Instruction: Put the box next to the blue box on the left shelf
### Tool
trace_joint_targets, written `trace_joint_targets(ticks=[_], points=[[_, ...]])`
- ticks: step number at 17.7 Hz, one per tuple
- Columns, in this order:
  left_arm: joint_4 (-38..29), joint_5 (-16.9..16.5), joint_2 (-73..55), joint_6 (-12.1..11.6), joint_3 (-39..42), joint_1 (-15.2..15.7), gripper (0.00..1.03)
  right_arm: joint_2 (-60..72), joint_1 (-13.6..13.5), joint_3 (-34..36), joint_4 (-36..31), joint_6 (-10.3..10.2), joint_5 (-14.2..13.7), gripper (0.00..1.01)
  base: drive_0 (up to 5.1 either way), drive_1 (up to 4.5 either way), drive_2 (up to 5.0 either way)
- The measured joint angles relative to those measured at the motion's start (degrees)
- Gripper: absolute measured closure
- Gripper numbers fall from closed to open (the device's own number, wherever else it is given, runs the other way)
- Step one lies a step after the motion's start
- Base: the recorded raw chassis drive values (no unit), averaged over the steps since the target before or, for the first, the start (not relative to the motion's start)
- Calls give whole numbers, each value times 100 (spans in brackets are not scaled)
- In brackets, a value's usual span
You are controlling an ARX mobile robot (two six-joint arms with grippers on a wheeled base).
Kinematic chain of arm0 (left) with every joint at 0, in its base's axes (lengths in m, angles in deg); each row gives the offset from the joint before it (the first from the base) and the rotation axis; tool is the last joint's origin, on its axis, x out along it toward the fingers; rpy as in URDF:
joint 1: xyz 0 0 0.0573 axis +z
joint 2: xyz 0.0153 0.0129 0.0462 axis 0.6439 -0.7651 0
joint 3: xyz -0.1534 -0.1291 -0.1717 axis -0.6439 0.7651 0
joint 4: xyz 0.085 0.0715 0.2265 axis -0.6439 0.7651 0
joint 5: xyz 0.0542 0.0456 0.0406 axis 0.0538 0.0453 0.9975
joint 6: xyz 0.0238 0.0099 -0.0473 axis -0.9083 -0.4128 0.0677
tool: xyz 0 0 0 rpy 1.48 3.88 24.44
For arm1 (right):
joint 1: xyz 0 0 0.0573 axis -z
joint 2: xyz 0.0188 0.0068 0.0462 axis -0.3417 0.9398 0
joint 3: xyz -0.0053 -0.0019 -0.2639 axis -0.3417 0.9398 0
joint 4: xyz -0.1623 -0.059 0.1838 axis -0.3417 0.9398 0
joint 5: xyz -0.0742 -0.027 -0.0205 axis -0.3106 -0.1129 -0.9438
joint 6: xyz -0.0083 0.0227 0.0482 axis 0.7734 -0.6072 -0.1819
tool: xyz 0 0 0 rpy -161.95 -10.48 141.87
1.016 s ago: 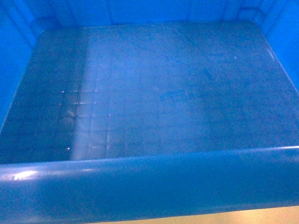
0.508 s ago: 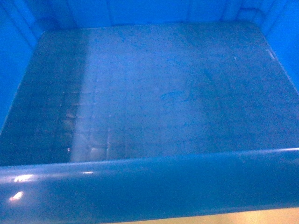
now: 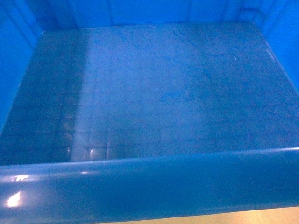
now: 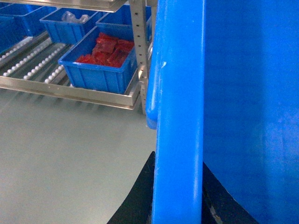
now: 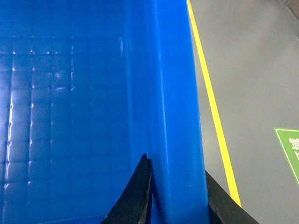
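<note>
The right hand (image 5: 177, 196) is clamped on the box (image 3: 154, 98), one dark finger inside its right wall and one outside. The left hand (image 4: 177, 196) grips the opposite rim the same way, and its fingers show on both sides, so that hold looks certain. The box fills the head view, its rolled rim nearest. Beyond it stands the left shelf (image 4: 32, 65) with a small blue bin (image 4: 100, 70) of red items (image 4: 107, 49).
</note>
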Motion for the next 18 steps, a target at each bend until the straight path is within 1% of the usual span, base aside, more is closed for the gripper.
trace_joint_targets(ticks=[18], points=[[-17, -13, -4, 2, 0, -2, 92, -17, 0, 0, 13, 4, -22, 85, -1, 410, -412]])
